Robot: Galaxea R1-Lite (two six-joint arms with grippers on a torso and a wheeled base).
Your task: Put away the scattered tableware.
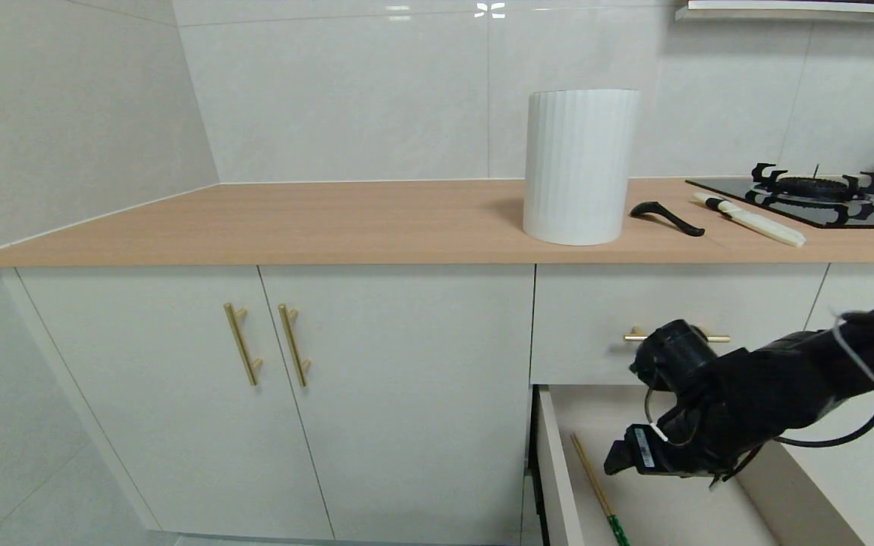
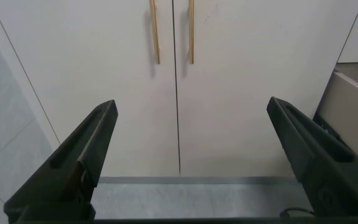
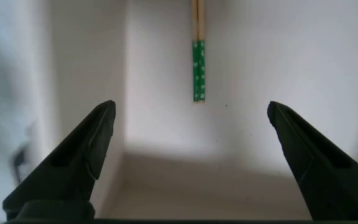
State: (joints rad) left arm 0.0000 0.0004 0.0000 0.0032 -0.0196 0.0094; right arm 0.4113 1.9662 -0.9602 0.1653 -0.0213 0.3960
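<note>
The right hand (image 1: pixel 623 459) is hanging inside the open drawer (image 1: pixel 556 455), low under the counter (image 1: pixel 331 224). Its fingers are standing wide apart and they are holding nothing. The chopsticks (image 1: pixel 596 489) are lying flat on the drawer floor, close to the drawer's left wall and just beside the hand. Their green ends are pointing toward the drawer's front.

The left hand (image 2: pixel 190 102) is facing the two cupboard doors (image 2: pixel 179 81) with gold handles. Its fingers are also spread wide apart, with nothing between them.

On the counter, a tall white pot (image 1: pixel 580 167) is standing upright. A bent black tool (image 1: pixel 666 217) is lying just to the right of it. A white knife (image 1: pixel 749 219) is lying a little farther right, near the stove (image 1: pixel 816 193). The tool and the knife are not touching each other.
</note>
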